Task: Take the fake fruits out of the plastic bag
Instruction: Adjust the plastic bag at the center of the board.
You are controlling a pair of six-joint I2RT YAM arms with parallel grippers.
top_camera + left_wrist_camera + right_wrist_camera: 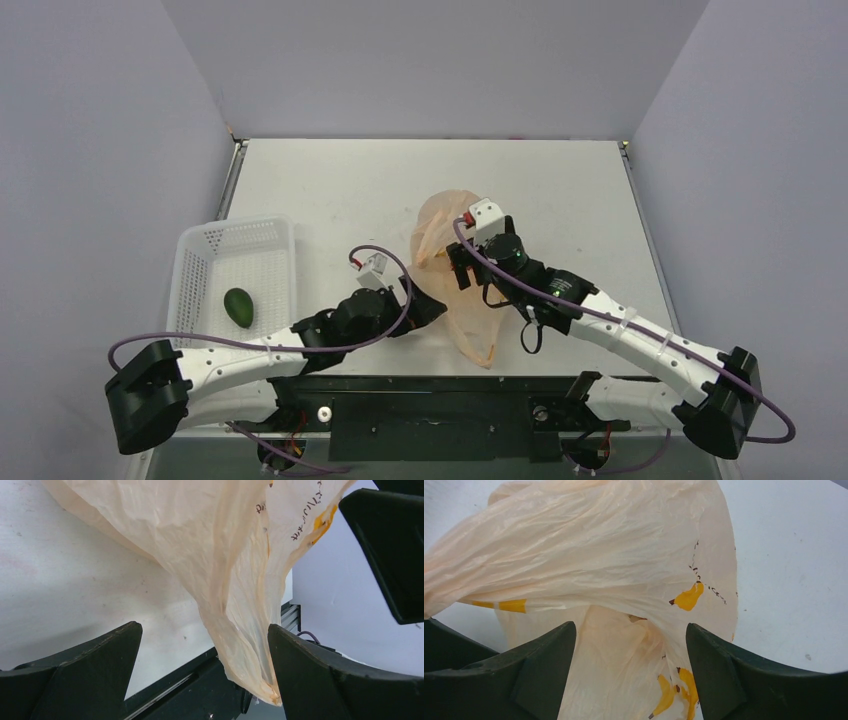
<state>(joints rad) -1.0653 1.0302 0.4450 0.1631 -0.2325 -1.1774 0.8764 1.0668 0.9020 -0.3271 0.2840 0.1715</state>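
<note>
1. Plastic bag (pixel 437 225) lies crumpled, well right of the white basket (pixel 190 262); fake fruits hidden, cannot tell where
2. My left claw (pixel 202 626), between basket and bag: fingers wide apart, bag's tail between them, unclamped
3. My right claw (pixel 630 625), beyond the bag from the basket: fingers apart over the film
4. Green fruit (pixel 238 306) inside the basket

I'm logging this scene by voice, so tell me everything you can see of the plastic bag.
The plastic bag is thin, translucent, peach-orange film, crumpled and creased, with yellow-orange printed marks and small dark lettering. It stretches over the table between the arms, its narrow end reaching the near edge. The right gripper straddles its upper part with open jaws. The left gripper, also open, faces its lower end. No fruit shows through it.
</note>
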